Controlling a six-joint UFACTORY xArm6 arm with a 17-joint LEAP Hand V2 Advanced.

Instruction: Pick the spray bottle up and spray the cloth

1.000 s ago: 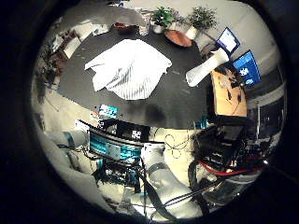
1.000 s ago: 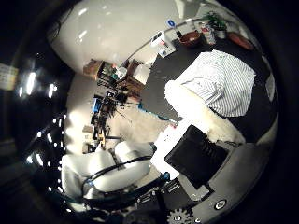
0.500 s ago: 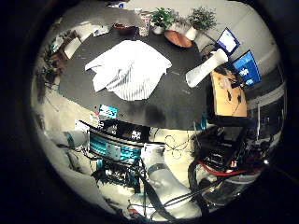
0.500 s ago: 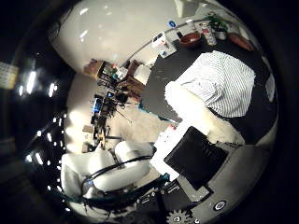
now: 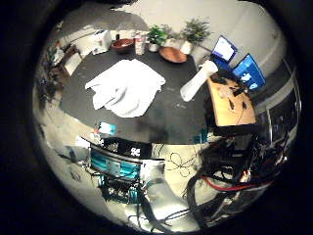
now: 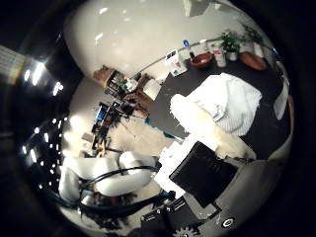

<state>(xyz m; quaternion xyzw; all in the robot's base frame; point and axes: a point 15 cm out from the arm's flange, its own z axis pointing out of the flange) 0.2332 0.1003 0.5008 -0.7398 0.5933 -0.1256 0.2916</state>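
Observation:
In the right little finger side palm view a white spray bottle point(image 5: 198, 80) stands upright on the dark table point(image 5: 156, 113), near the edge by the wooden desk. A white striped cloth point(image 5: 125, 86) lies crumpled on the table, a short way from the bottle. My hand is high above the table and away from both. In the right thumb side palm view one white finger point(image 6: 212, 126) reaches out straight in front of the cloth point(image 6: 242, 99), beside a black part of my hand point(image 6: 202, 168). The hand holds nothing.
Bowls point(image 5: 124, 44), small containers and potted plants point(image 5: 194, 29) stand along the table's far edge. A wooden desk point(image 5: 233, 103) with monitors point(image 5: 246, 70) is beside the bottle. Equipment point(image 5: 117, 162) and my arm's white base point(image 5: 161, 191) are below the near edge.
Both views have shifted, so the hand has moved and turned a little. The bottle and the cloth are where they were.

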